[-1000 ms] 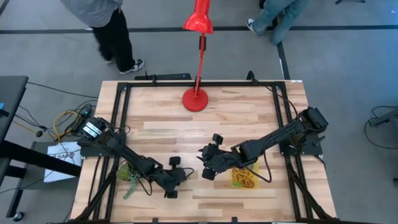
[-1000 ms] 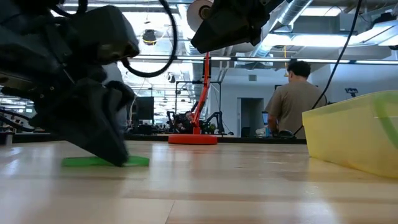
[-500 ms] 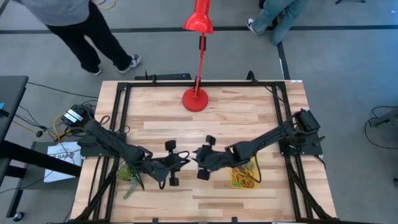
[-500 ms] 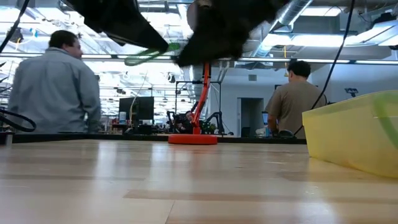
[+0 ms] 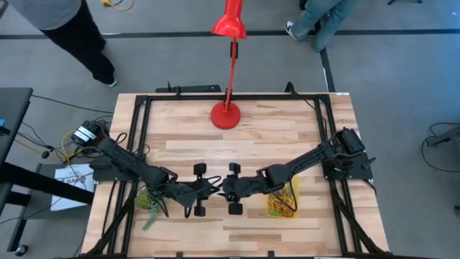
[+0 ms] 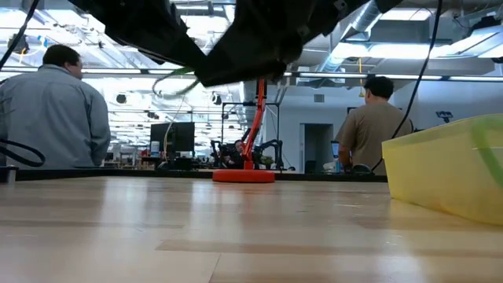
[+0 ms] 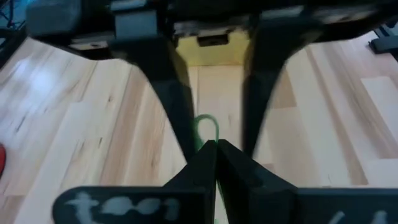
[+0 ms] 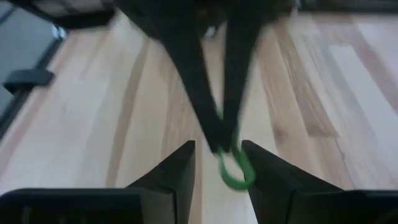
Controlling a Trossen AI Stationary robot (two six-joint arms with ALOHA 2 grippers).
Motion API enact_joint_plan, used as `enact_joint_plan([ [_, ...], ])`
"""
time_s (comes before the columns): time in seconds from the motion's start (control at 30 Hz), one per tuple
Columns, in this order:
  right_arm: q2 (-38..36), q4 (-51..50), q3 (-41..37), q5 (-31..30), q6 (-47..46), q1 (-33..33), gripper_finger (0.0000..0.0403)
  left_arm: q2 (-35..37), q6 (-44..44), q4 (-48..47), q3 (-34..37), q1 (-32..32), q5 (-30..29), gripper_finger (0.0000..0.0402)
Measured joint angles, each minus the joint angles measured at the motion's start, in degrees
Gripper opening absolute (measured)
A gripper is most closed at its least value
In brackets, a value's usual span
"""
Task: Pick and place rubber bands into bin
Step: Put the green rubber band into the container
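Clearly you're at a handover in mid-air: the left gripper [image 7: 214,149] has its jaws pressed together on a green rubber band [image 7: 207,127], and the loop hangs out past the tips, lifted off the table [image 5: 287,137]. Facing it tip to tip, the right gripper [image 8: 216,158] has its jaws spread, with the same green rubber band [image 8: 235,169] dangling between them but not yet pinched. From above, the two meet near the middle of the table's front half, the left gripper [image 5: 203,190] just beside the right gripper [image 5: 228,188], and the yellow bin [image 5: 282,201] sits just in front of the right arm's wrist with several bands already lying in it. By my reading, the pick is done and the transfer is what's in hand. Your next move calls for closing the right jaws squarely on the loop before the left ones let go; the band is thin and floppy, so a partial bite could let it slip to the table. Once it's held, swing the right arm back over the bin and release low above its walls
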State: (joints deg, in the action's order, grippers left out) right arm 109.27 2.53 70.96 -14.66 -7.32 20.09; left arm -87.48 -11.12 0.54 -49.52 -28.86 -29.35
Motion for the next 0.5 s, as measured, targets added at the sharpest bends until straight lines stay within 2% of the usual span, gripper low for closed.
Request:
enact_joint_plan([
  [0.3, -0.09, 1.28, 0.02, 0.10, 0.29, 0.07, 0.0119, 0.01, 0.42, -0.24, -0.04, 0.00, 1.03, 0.0000],
  [0.5, -0.09, 1.13, 0.01, 1.12, 0.29, 0.08, 0.0075, 0.04, 0.26, -1.28, -0.11, -0.01, -0.07, 0.0000],
])
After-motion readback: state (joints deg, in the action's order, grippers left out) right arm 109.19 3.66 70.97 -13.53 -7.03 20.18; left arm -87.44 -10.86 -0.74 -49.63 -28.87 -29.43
